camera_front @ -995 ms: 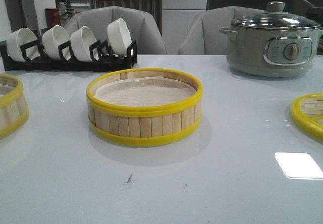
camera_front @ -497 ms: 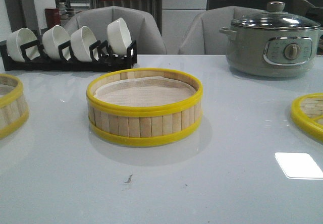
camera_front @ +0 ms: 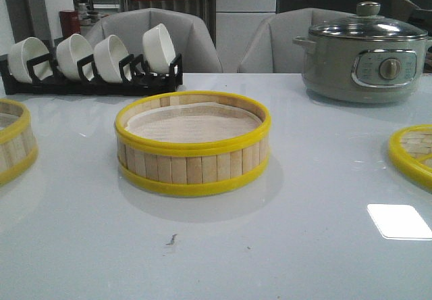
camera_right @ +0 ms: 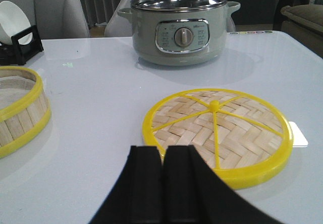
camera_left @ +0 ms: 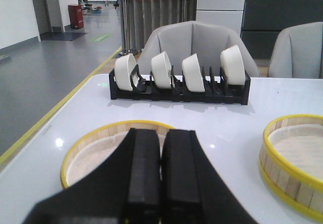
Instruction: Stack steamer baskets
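Observation:
One steamer basket [camera_front: 194,141] with a pale liner stands in the middle of the table; it also shows as a steamer basket [camera_left: 295,166] in the left wrist view and a steamer basket [camera_right: 20,110] in the right wrist view. A second steamer basket [camera_front: 13,140] sits at the table's left edge. My left gripper [camera_left: 162,133] is shut and empty, above the near side of that second basket [camera_left: 96,143]. My right gripper [camera_right: 164,151] is shut and empty, beside the near rim of the flat woven lid [camera_right: 219,130]. Neither gripper appears in the front view.
A grey electric pot [camera_front: 364,53] with a glass lid stands at the back right. A black rack [camera_front: 94,77] holding several white bowls stands at the back left. The woven lid [camera_front: 413,153] lies at the table's right edge. Chairs stand behind the table.

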You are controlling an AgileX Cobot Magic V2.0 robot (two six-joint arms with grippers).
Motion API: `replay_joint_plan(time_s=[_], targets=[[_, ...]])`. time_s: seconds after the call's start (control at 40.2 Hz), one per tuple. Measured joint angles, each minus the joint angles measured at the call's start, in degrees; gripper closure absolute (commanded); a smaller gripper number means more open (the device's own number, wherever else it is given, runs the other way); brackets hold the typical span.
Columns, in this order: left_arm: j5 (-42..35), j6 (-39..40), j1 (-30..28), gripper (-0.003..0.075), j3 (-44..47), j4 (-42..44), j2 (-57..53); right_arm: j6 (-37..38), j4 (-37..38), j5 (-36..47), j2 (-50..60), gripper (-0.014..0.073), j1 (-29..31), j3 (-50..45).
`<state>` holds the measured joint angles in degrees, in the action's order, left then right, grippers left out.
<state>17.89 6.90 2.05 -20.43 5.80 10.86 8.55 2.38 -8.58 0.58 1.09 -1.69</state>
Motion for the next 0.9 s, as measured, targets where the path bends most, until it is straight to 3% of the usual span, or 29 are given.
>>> replay_joint_plan(time_s=[0.149,0.323,0.622,0.895], targets=[[11.49,0.00,0.71,0.0635,-22.09,2.45,14.05,0.00,0.00,0.00,0.00,0.0571,0.00,0.00],[21.17,0.00,1.80,0.0635,-38.99,3.77,27.04,0.00,0.00,0.00,0.00,0.0571,0.00,0.00],[30.59,0.00,9.42,0.0635,-43.05,5.33,34.93,0.00,0.00,0.00,0.00,0.0571,0.00,0.00],[29.97,0.00,10.08,0.0635,-43.09,8.33,35.71,0.00,0.00,0.00,0.00,0.0571,0.00,0.00]])
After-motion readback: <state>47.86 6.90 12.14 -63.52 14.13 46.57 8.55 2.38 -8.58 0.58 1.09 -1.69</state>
